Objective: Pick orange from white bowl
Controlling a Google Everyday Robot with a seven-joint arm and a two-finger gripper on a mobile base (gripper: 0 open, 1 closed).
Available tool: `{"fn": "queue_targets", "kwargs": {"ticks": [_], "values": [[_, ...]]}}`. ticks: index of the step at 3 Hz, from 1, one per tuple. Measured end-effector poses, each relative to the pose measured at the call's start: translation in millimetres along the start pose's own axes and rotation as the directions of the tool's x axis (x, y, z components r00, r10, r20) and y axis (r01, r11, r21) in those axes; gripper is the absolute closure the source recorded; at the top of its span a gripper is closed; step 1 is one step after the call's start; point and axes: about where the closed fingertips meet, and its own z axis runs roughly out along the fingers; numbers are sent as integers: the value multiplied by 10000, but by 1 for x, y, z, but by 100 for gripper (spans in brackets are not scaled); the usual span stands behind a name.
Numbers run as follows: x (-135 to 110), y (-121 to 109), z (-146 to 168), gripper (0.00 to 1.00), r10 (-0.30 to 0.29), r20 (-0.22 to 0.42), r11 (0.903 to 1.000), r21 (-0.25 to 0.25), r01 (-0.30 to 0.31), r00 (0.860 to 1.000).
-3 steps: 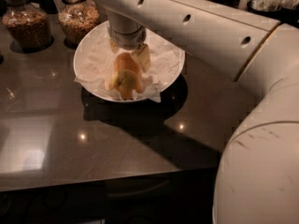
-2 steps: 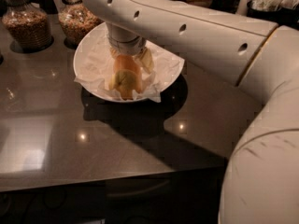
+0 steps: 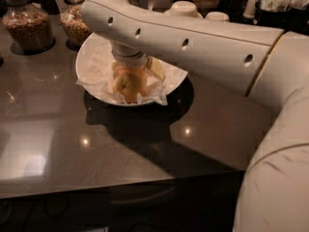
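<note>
The white bowl point(image 3: 91, 64), lined with crinkled white paper, sits on the dark counter at the upper left. The orange point(image 3: 129, 85), yellowish-orange with a pitted peel, lies inside it toward the front rim. My gripper point(image 3: 130, 79) reaches down at a slant from the cream arm into the bowl and sits right over and around the orange. The wrist hides the top of the fruit and the back of the bowl.
Two glass jars of grains stand behind the bowl, one at the far left point(image 3: 28, 24) and one next to it point(image 3: 74, 19). Cream upturned bowls point(image 3: 185, 8) and other items line the back. My arm point(image 3: 203, 47) spans the right side. The counter's front edge point(image 3: 120, 185) runs below.
The arm has come lower in the view and the gripper has settled lower onto the orange. The bowl and jars have not moved.
</note>
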Motion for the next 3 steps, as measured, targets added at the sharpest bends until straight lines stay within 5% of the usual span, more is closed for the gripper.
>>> {"fn": "queue_targets", "kwargs": {"ticks": [3], "values": [[3, 0, 3, 83, -153, -31, 9999, -36, 153, 9999]]}}
